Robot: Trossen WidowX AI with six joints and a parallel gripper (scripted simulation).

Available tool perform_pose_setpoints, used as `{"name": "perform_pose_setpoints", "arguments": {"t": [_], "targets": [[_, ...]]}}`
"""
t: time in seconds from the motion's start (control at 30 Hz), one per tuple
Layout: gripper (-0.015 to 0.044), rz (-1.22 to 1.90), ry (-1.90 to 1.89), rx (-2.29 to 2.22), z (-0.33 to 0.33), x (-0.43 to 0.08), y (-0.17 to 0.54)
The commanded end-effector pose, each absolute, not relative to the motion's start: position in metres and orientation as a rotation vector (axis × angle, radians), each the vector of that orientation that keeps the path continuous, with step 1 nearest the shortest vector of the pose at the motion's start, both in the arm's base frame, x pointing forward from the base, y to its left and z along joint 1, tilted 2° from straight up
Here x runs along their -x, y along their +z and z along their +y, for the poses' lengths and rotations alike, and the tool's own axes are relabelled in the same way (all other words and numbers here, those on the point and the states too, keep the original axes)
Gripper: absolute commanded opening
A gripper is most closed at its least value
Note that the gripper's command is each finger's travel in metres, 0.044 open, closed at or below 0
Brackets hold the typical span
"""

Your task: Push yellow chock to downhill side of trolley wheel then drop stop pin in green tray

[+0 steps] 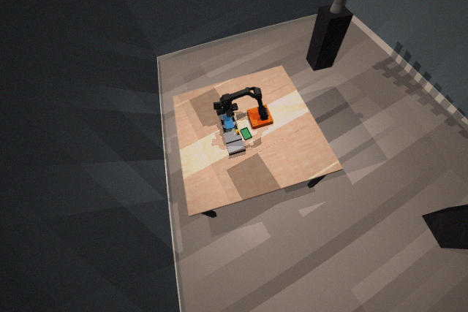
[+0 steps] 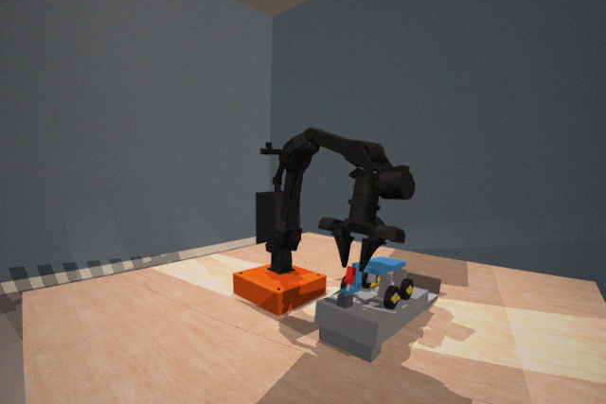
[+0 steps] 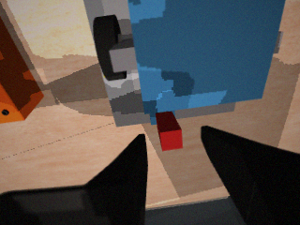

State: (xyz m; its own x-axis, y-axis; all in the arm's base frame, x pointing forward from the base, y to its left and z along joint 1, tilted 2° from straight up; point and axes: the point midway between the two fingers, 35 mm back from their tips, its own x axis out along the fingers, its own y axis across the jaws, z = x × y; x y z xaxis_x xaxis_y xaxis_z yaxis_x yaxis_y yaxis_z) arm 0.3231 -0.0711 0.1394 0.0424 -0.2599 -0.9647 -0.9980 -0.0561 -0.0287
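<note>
Top view, ramp: the grey ramp [image 1: 232, 136] [image 2: 348, 315] [image 3: 123, 119] is set on the worktop [image 1: 291, 153] [image 2: 147, 341] [image 3: 61, 141], with the green tray [image 1: 246, 133] beside it.
Top view, chock: a yellow spot, judged to be the chock [image 1: 237, 131], is seen near the trolley's tray-side edge, on the downhill side; whether a wheel is touched cannot be told.
Exterior view, trolley: the blue trolley [image 1: 228, 122] [image 2: 386, 264] [image 3: 206, 52] is stood on the ramp, wheels down.
Exterior view, stop pin: the red-headed stop pin [image 2: 349, 275] [image 3: 170, 133] is seated upright at the uphill end.
Exterior view, claw: the claw [image 1: 229, 113] [image 2: 354, 267] [image 3: 172, 136] is pointed down above the pin, its fingers parted.
Wrist view, claw: partly open, nothing gripped.
Wrist view, pin from claw: the red head is seen between the fingertip lines, slightly ahead, nearer the left-hand finger in the picture.
Wrist view, coming move: a small centring shift, then a straight descent, is judged to be needed; the trolley could be nudged by a finger.
</note>
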Motion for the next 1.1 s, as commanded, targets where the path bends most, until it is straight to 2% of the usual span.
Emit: {"name": "perform_pose_setpoints", "arguments": {"t": [0.0,0.73,0.9,1.07], "targets": [[0.019,1.355,1.09,1.46,-0.073,-0.323,0.132],[0.019,1.355,1.09,1.46,-0.081,-0.323,0.106],[0.0059,1.352,1.086,1.458,-0.08,-0.323,0.109],[0.0025,1.352,1.086,1.458,-0.08,-0.323,0.109]]}}
